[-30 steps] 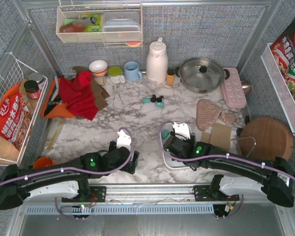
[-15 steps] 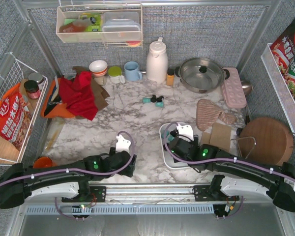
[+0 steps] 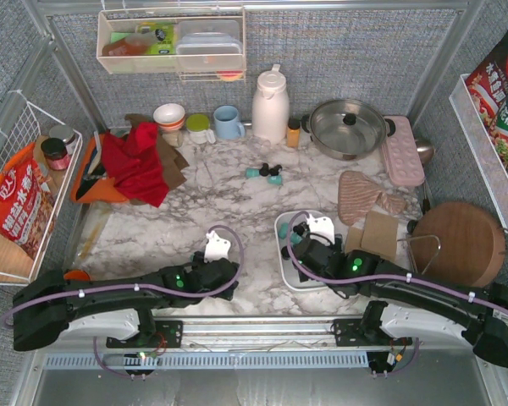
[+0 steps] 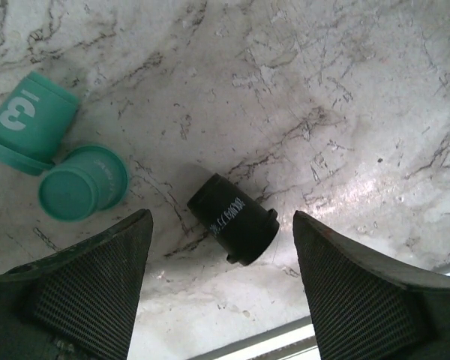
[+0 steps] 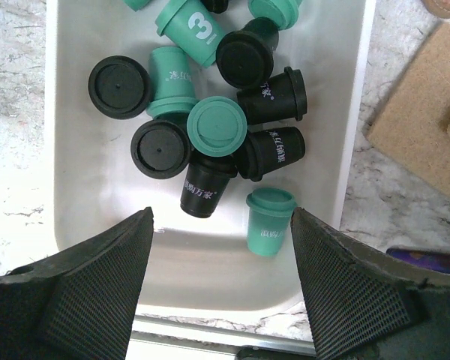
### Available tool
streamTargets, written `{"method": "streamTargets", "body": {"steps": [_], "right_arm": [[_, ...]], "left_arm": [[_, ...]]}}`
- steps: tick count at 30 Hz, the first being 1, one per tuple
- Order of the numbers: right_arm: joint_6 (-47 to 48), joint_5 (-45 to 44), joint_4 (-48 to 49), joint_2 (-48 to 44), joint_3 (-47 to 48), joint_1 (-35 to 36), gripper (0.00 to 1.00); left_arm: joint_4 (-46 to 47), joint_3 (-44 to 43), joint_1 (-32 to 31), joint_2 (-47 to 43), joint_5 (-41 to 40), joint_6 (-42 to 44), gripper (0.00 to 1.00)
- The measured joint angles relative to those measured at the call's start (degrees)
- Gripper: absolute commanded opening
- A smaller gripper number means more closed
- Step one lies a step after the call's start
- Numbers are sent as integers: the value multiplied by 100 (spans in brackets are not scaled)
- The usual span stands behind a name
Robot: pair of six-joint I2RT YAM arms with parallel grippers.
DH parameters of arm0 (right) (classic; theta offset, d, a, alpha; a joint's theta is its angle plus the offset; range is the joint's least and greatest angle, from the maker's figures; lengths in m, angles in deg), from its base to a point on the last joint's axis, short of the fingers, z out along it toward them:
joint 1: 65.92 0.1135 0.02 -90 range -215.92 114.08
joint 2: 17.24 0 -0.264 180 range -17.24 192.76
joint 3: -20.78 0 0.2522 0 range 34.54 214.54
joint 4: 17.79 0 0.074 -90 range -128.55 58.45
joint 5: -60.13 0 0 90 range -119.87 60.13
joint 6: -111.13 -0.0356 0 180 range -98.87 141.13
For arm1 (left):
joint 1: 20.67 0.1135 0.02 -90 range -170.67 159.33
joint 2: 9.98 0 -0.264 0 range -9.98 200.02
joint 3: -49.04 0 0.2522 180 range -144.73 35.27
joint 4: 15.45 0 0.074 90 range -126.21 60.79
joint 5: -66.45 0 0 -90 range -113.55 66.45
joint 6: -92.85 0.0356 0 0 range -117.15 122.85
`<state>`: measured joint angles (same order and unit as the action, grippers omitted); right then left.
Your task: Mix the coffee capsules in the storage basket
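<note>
The white storage basket holds several teal and black coffee capsules heaped toward its far end. My right gripper hangs open over the basket's near end, holding nothing; a teal capsule stands by its right finger. From above, the right gripper covers most of the basket. My left gripper is open low over the marble, and a black capsule lies loose on its side between the fingertips. Two teal capsules lie to its left. The left gripper sits left of the basket.
A few more capsules lie at mid-table. At the back stand a white thermos, a steel pot, cups and a red cloth. A cork square and a round wooden board lie right of the basket.
The left arm has come down toward the table, its jaws a little narrower. The right gripper has edged slightly nearer and to the right.
</note>
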<state>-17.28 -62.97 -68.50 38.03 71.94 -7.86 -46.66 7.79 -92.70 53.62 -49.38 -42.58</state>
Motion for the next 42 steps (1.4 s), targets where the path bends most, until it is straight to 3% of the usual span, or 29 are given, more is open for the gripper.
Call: {"method": "streamTargets", "body": {"steps": [7, 16, 22, 32, 42], "right_arm": [[2, 50, 37, 24, -63, 0, 78], [26, 59, 120, 127, -63, 0, 78], [81, 66, 125, 195, -63, 0, 78], [131, 76, 142, 269, 28, 0, 78], [179, 83, 170, 361, 153, 0, 78]], "left_arm": [[376, 140, 256, -57, 87, 361, 85], [968, 459, 608, 28, 791, 756, 80], [1237, 450, 656, 195, 920, 826, 67], [1005, 317, 691, 260, 861, 780, 53], [691, -24, 688, 22, 885, 772, 51]]}}
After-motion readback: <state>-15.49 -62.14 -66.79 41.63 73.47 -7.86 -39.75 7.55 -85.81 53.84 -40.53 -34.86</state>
